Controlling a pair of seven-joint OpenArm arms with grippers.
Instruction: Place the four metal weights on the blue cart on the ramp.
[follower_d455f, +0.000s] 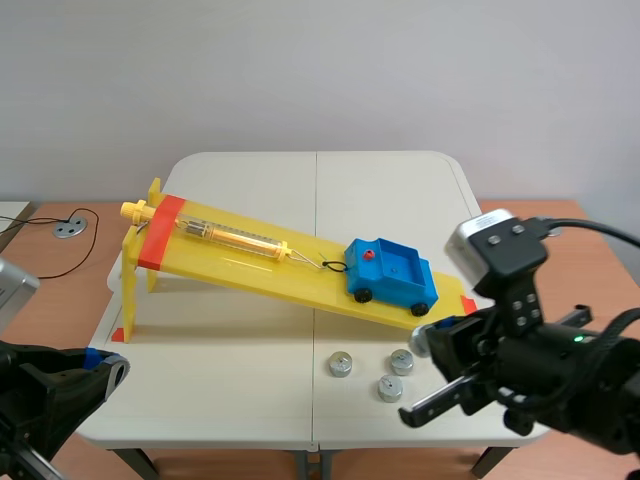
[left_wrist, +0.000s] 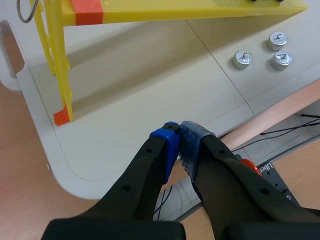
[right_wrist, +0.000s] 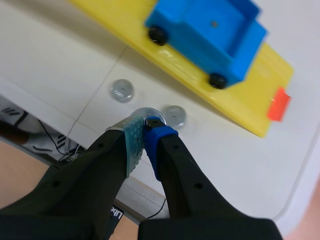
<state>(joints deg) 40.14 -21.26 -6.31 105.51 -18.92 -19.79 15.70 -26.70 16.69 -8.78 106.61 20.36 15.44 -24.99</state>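
While its jaws nearly meet, the right gripper (right_wrist: 145, 126) pinches one metal weight (right_wrist: 142, 111).

A pale table (follower_d455f: 250, 400) with rounded corners has a seam running from its near edge to its far edge down the middle. A yellow ramp (follower_d455f: 250, 268) stands on it, raised on legs at the left and sloping down to rest on the tabletop at the right, with an orange tape mark (follower_d455f: 118, 335) at its front left foot. 3 round metal pieces lie near the front edge, right of the seam and just in front of the ramp's low end: a left weight (follower_d455f: 341, 364), a right weight (follower_d455f: 402, 361) and a front weight (follower_d455f: 390, 388), close together but apart.
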